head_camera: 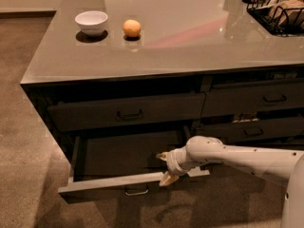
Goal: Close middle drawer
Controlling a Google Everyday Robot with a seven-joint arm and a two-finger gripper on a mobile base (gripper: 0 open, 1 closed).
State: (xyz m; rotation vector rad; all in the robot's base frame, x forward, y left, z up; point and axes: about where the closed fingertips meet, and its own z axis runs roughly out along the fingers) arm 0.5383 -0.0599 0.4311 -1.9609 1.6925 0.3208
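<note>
The middle drawer (118, 156) on the left of the cabinet stands pulled out, its dark floor showing. Its flat front (109, 185) carries a small bar pull (136, 192). My gripper (164, 167) is at the right part of the drawer's front edge. Its two pale fingers are spread: one fingertip (161, 155) is over the drawer's inside, the other (167, 179) is at the front panel. The white arm (237, 158) reaches in from the right. The gripper holds nothing.
The taller top drawer (126, 112) above is shut. Shut drawers (256, 99) stand to the right. On the grey countertop (190, 42) are a white bowl (91, 22), an orange (132, 28) and a black wire basket (280, 11). The floor (28, 141) lies left and in front.
</note>
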